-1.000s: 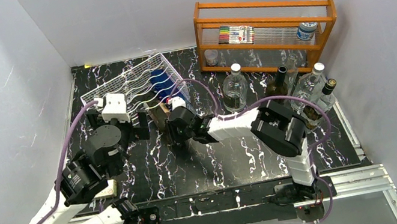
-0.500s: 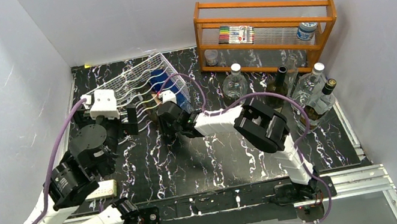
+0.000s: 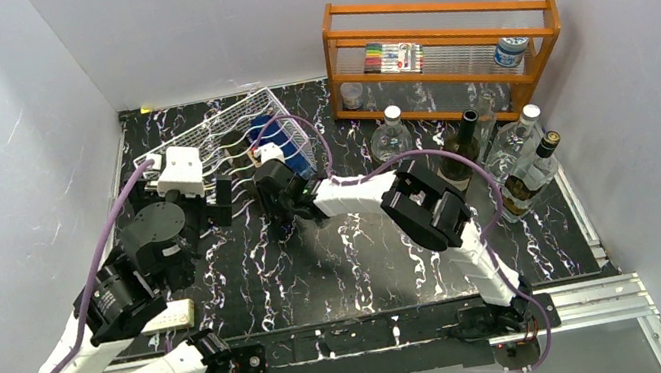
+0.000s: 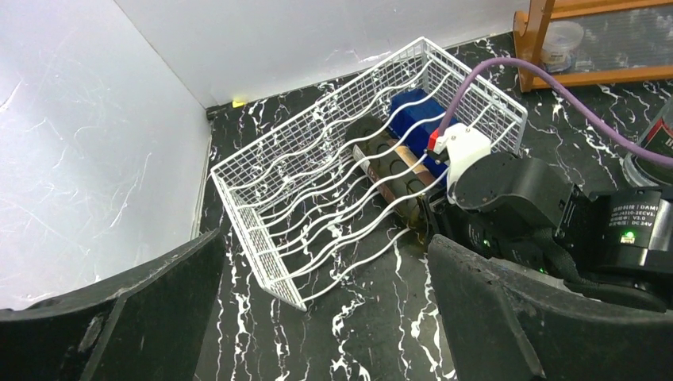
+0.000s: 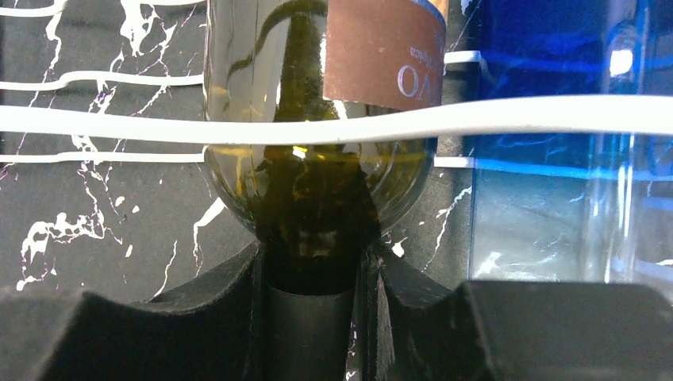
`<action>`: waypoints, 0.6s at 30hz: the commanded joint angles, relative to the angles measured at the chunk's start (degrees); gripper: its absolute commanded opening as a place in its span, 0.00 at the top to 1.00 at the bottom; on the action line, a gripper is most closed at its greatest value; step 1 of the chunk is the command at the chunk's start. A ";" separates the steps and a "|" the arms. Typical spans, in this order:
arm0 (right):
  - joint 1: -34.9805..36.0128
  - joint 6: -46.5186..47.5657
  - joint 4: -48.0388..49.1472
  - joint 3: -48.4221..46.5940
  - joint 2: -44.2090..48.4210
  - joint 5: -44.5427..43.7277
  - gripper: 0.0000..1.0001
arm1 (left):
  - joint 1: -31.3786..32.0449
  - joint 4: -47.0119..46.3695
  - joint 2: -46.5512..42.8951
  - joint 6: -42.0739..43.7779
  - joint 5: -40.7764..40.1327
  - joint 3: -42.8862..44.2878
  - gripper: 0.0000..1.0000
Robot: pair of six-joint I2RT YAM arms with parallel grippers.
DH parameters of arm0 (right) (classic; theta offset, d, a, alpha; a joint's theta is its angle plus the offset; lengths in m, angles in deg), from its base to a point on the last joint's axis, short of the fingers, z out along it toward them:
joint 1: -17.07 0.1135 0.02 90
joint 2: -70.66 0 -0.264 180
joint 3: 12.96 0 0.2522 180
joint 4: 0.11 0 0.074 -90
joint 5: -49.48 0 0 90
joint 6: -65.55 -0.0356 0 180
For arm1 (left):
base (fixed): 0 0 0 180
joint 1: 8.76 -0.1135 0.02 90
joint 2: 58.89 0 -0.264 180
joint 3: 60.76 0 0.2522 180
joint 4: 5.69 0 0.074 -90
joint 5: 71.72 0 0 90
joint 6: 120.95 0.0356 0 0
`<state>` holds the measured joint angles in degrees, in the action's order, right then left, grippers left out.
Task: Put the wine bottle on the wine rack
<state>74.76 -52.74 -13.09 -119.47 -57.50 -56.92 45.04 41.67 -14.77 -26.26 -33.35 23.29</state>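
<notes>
Now | right claw (image 5: 313, 279) clamped on wine bottle (image 5: 317, 178) neck, pushed further into wine rack (image 4: 295, 208) | left claw (image 4: 325, 313) apart

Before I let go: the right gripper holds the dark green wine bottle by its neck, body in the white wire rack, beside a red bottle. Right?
Not quite: the neighbouring bottle is blue, not red, as the right wrist view shows. The rest is correct: the right gripper grips the dark green wine bottle by its neck, body in the white wire rack.
</notes>
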 commanded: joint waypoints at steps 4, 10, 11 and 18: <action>-0.97 0.22 4.94 -5.12 -0.86 1.29 0.62 | -0.02 1.35 -0.24 -0.34 1.16 0.95 0.02; -1.10 -0.01 5.64 -3.59 0.23 3.44 0.32 | -0.01 1.33 -0.61 -0.70 1.64 0.71 0.02; -1.14 0.10 5.95 -3.10 0.61 3.81 0.29 | -0.01 1.42 -0.49 -0.72 1.86 0.85 0.02; -2.83 2.10 5.41 -1.83 3.08 8.76 0.14 | -0.06 3.47 0.26 -2.23 4.57 2.88 0.02</action>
<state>73.45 -52.24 -12.22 -120.70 -58.18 -50.71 45.04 43.70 -14.56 -27.59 -30.38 23.70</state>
